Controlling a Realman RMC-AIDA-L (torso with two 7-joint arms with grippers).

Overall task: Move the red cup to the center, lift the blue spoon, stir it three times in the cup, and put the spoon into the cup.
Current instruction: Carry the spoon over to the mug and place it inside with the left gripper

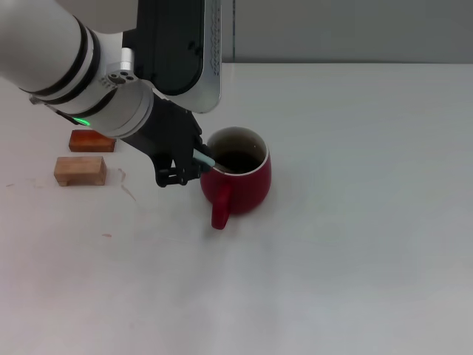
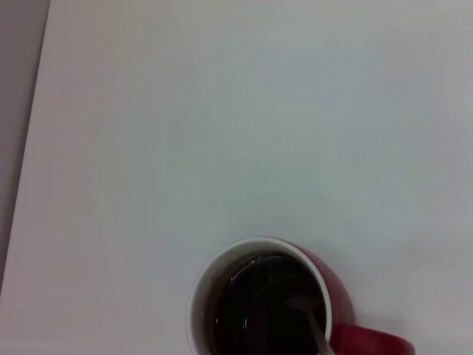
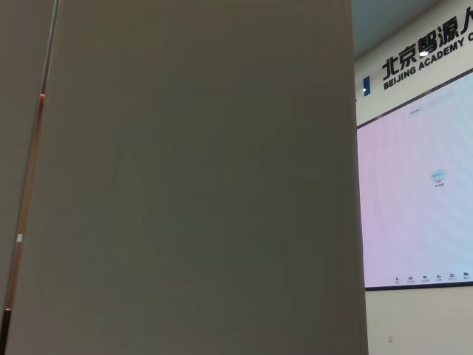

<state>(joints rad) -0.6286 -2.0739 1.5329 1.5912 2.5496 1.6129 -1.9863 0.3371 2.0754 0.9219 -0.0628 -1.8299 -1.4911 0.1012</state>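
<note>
The red cup [image 1: 240, 181] stands near the middle of the white table [image 1: 355, 244], its handle toward the front. My left gripper [image 1: 188, 164] is just left of the cup's rim and is shut on the pale-blue handle of the blue spoon [image 1: 205, 157]. The spoon slants down over the rim, with its bowl end inside the dark interior. In the left wrist view the cup [image 2: 336, 296] shows at the edge of the picture, with the spoon's grey neck [image 2: 316, 329] inside it. My right gripper is out of view; its wrist view shows only a wall and a screen.
A reddish-brown wooden block [image 1: 92, 140] and a tan wooden block [image 1: 80, 170] lie at the left of the table, partly behind my left arm. The table's far edge meets a grey wall.
</note>
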